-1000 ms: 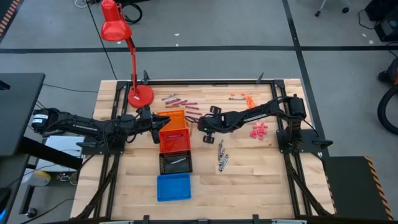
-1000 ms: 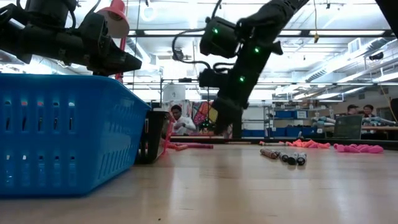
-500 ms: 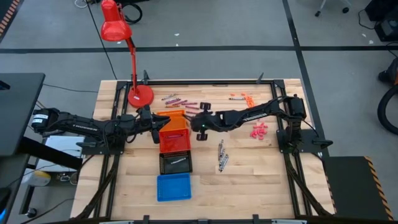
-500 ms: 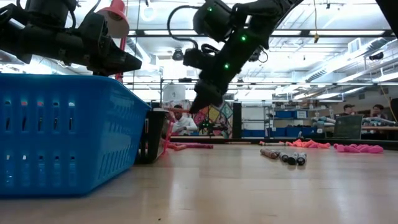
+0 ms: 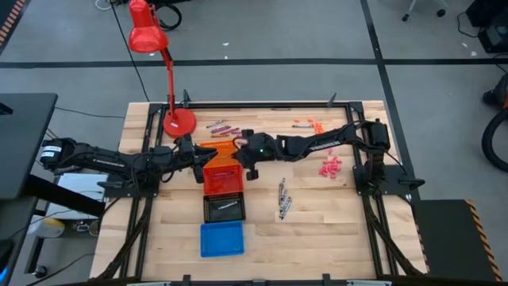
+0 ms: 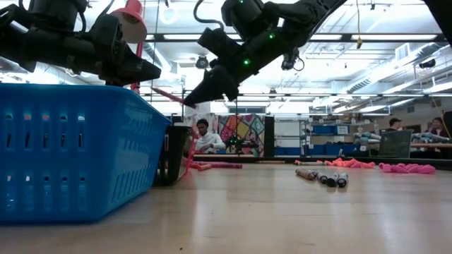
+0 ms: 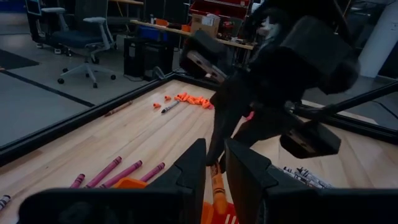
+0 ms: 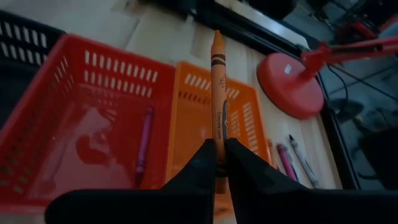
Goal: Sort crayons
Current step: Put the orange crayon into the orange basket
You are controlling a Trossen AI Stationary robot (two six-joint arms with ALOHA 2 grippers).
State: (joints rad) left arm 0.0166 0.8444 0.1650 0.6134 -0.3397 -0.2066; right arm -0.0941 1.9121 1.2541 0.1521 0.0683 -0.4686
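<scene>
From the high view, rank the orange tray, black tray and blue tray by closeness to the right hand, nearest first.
Measured from the right hand, which grips an orange crayon:
1. Orange tray: right beside the hand, nearest the lamp end of the row.
2. Black tray: two trays on, past the red tray.
3. Blue tray: at the row's far end.

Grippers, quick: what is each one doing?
Left gripper: part open and empty.
Right gripper: shut on an orange crayon.

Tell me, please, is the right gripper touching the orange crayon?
Touching: the right wrist view shows the right gripper closed on the orange crayon.
</scene>
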